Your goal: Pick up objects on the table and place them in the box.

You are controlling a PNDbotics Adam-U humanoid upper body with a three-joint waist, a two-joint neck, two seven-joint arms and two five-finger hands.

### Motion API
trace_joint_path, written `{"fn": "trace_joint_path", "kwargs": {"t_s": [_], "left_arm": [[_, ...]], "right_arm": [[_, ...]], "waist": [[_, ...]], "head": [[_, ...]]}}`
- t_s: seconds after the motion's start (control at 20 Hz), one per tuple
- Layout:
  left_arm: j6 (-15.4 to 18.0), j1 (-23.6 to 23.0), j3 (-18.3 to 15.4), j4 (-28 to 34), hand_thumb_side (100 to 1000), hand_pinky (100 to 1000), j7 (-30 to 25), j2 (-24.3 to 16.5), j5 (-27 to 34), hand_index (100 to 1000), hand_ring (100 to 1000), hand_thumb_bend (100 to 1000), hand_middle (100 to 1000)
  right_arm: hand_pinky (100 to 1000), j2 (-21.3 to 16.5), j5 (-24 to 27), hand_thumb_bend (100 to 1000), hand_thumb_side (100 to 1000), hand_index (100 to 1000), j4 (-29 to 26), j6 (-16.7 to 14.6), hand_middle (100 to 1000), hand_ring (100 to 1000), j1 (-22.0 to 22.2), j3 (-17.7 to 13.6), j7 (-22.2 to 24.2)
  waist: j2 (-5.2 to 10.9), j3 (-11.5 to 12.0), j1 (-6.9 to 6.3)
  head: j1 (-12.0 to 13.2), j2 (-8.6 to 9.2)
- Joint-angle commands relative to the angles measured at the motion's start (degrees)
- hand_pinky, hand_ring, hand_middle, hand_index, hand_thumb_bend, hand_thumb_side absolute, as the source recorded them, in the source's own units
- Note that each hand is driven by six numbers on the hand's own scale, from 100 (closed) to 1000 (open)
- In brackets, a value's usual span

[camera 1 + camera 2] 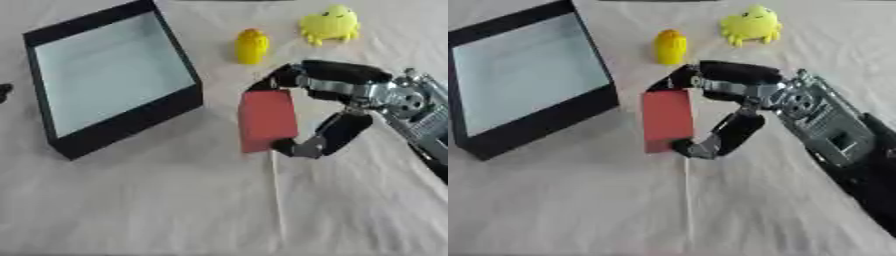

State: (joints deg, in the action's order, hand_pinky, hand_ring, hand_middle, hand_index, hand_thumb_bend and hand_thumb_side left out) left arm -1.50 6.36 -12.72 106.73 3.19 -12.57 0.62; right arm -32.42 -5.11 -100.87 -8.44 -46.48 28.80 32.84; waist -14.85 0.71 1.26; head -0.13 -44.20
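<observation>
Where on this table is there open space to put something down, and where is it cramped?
The whole near cloth below the red block and right hand lies bare. The box holds nothing visible. It is crowded at the far side, where the yellow cylinder and yellow toy sit just beyond the hand's fingers.

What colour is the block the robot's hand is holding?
Red. The block shows best in the left eye view.

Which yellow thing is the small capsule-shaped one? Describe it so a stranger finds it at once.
Start at the black-walled box with the pale floor. Just beyond its far right corner stands the small yellow capsule-shaped object. Unlike the yellow lumpy creature toy to its right, it is smooth, upright and limbless.
</observation>
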Motion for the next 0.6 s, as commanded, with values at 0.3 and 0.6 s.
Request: {"fn": "trace_joint_path", "kwargs": {"t_s": [0.3,0.6], "left_arm": [[0.0,0.0,-0.6,1.2,889,886,0.4,-0.8,-0.1,792,751,155,771],[0.0,0.2,-0.7,1.3,885,885,0.6,-0.9,0.1,792,750,155,772]], "right_arm": [[860,8.3,1.5,100,100,745,-0.1,9.7,449,643,-10.6,-1.5,-0.6],[862,15.1,-2.8,100,100,746,3.5,13.1,455,649,-17.0,-2.6,-2.3]], "waist": [[2.48,0.2,-0.45],[2.9,0.3,-0.6]], "head": [[0.1,0.08],[-0.2,0.08]]}}
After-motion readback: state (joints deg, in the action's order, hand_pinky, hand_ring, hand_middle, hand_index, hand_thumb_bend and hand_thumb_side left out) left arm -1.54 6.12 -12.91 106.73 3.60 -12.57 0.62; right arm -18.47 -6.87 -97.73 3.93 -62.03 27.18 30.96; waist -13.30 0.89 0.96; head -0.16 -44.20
